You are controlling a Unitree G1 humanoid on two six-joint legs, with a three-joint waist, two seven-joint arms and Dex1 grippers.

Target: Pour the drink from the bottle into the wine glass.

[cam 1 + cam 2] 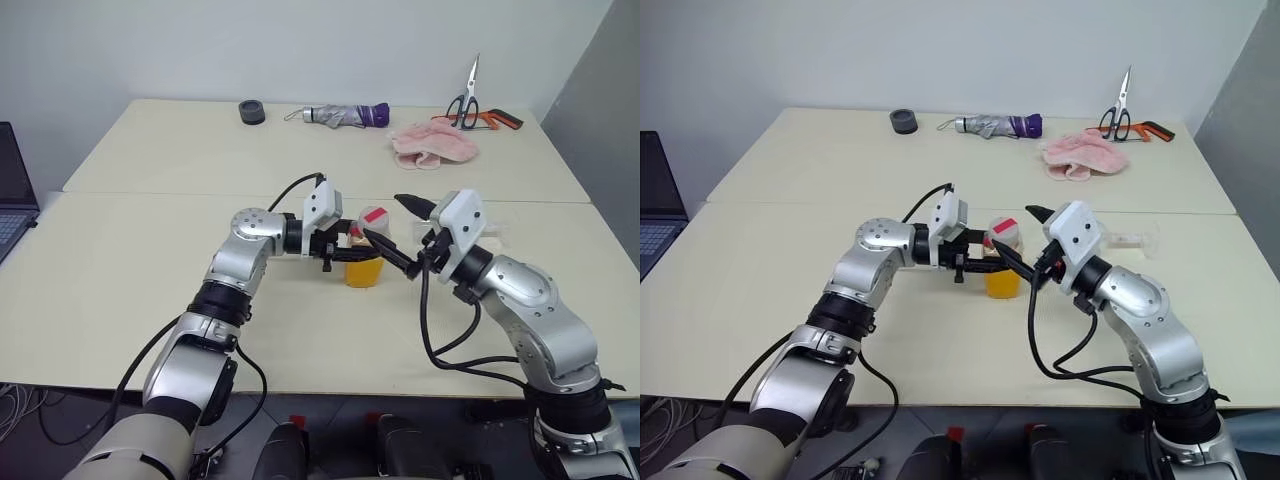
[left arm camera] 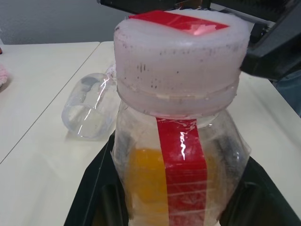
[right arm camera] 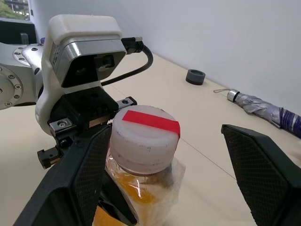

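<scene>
Held upright above the desk (image 1: 150,260) by the left claw (image 1: 345,247), clamped tight on the body of the bottle (image 1: 366,255), with the drink (image 1: 364,272) inside and the cap (image 3: 145,137) still on. Right claw (image 3: 164,160) spread wide, one finger on each side of the cap: best centred at cap height, closed squarely and twisted off while keeping the bottle level. Wine glass (image 1: 1132,240) lying on its side further along the desk, probably needing to be stood up before pouring.
</scene>
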